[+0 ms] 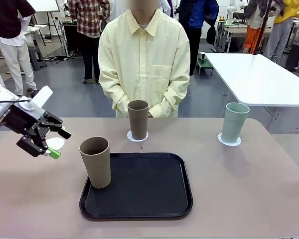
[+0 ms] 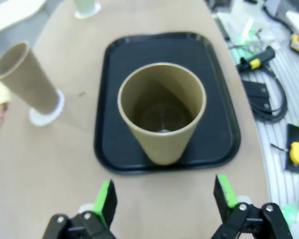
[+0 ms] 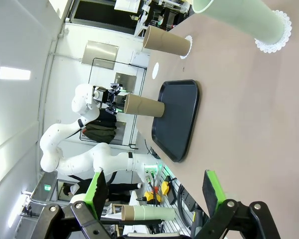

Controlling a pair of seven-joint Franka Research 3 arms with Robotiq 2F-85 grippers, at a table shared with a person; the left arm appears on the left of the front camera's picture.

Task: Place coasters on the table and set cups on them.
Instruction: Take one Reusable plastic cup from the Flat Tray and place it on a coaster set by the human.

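Observation:
My left gripper [image 1: 60,143] hovers open over the left part of the table [image 1: 239,189], with a bare white coaster [image 1: 56,142] lying behind it. In the left wrist view its open gripper [image 2: 164,196] faces a tan cup [image 2: 162,114] that stands on the black tray [image 2: 224,124]; this cup [image 1: 95,162] is on the tray's left side. Another tan cup [image 1: 138,119] stands on a coaster [image 1: 137,136] in front of the person. The mint cup [image 1: 234,122] stands on a coaster [image 1: 229,140] at the far right. My right gripper [image 3: 153,189] is open, holding nothing, away from the mint cup [image 3: 239,17].
The black tray [image 1: 139,184] lies at the table's near middle. A person in a pale yellow shirt [image 1: 144,55] stands at the far edge with hands clasped. A white-topped table [image 1: 254,74] stands behind on the right. Tools and cables [image 2: 264,94] lie beside the table.

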